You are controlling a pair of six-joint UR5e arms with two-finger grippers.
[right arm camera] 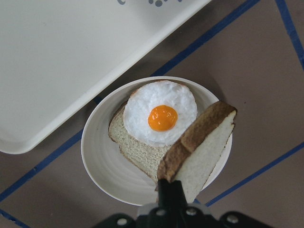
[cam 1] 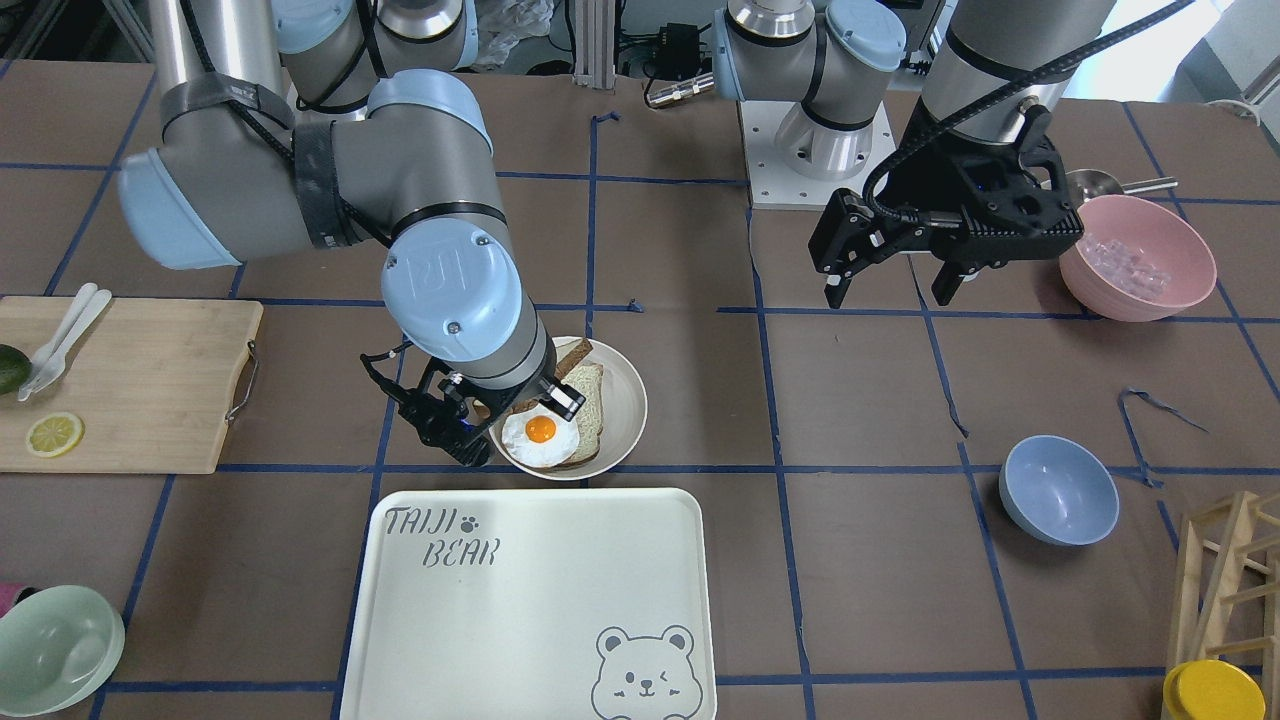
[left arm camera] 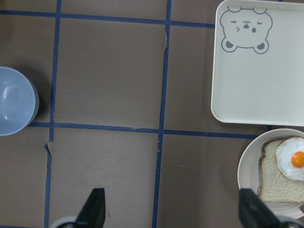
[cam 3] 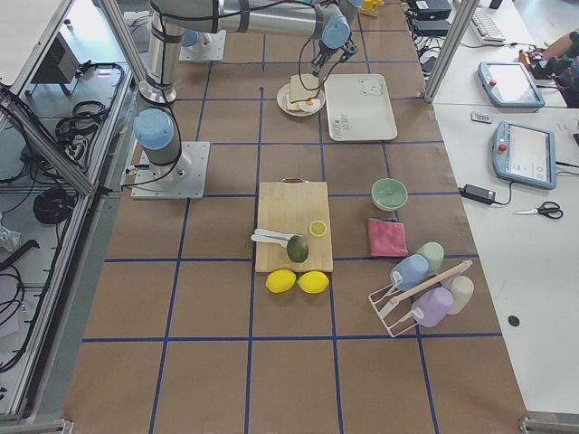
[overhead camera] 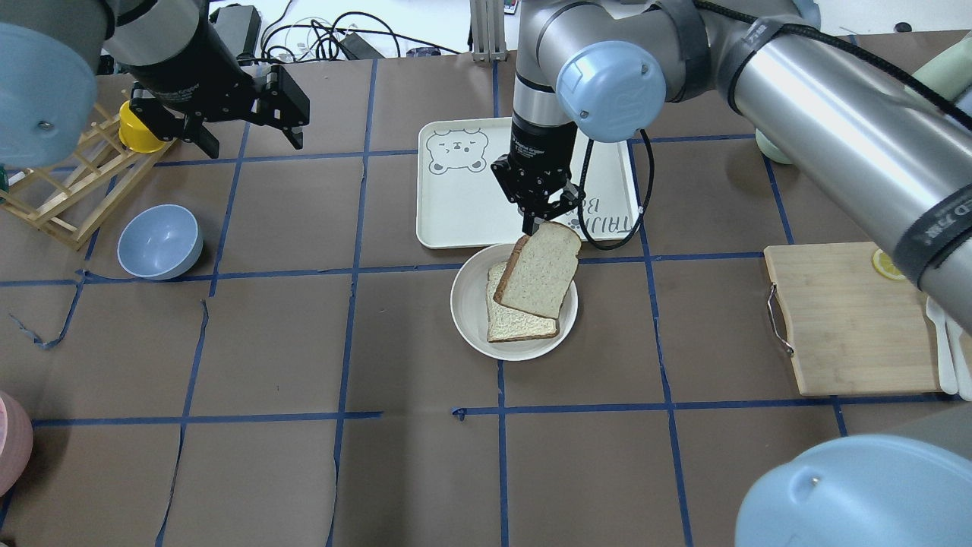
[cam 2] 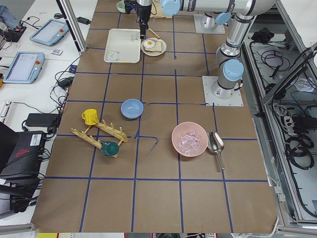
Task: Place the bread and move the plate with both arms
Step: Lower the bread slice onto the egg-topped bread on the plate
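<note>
1. We see the bread (overhead camera: 539, 267) gripped by one edge in the right gripper (overhead camera: 535, 224), whose 2 fingers are nearly closed, pinching the crust.
2. The slice hangs tilted, crumb side up in the overhead view and dark crust showing along its side in the right wrist view.
3. It sits over the plate (overhead camera: 467, 304), partly covering what lies there. We cannot tell whether its lower end touches anything.
4. The plate stands around the middle of the tabletop, well away from every corner.
5. On the plate lies a second slice (overhead camera: 516, 325), flat, with a fried egg (right arm camera: 161, 116) on top of it.
6. Just beside the plate, toward the table's long edge on the operators' side, lies a cream tray (overhead camera: 463, 205) with a bear print.
7. The left gripper (cam 1: 890, 285) hangs high over the table's left half, fingers spread wide, holding nothing.
8. Near it, toward the robot's long edge, we see a pink bowl (cam 1: 1138, 258). A blue bowl (overhead camera: 159, 241) stands toward the operators' edge.
9. A wooden cutting board (overhead camera: 854, 319) lies in the right half, well apart from the plate.
</note>
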